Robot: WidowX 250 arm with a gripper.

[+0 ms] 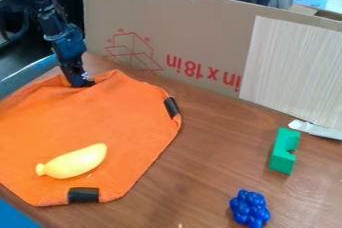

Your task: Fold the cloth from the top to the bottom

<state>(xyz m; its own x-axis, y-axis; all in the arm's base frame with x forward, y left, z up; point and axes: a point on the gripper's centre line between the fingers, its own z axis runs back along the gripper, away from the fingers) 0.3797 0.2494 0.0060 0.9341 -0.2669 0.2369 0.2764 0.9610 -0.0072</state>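
orange cloth (110,114) lies spread on the wooden table (207,172), at left. black gripper (81,83) down at its far edge, cloth rumpled around the tip; cannot tell whether jaws are spread or pinching. yellow banana (75,162) on the cloth's near part. green block (284,151) and blue grapes (250,209) to the right, off the cloth.

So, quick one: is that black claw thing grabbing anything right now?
Gripper: down at the orange cloth's far edge; whether it is open, closed or holding the cloth can't be told.
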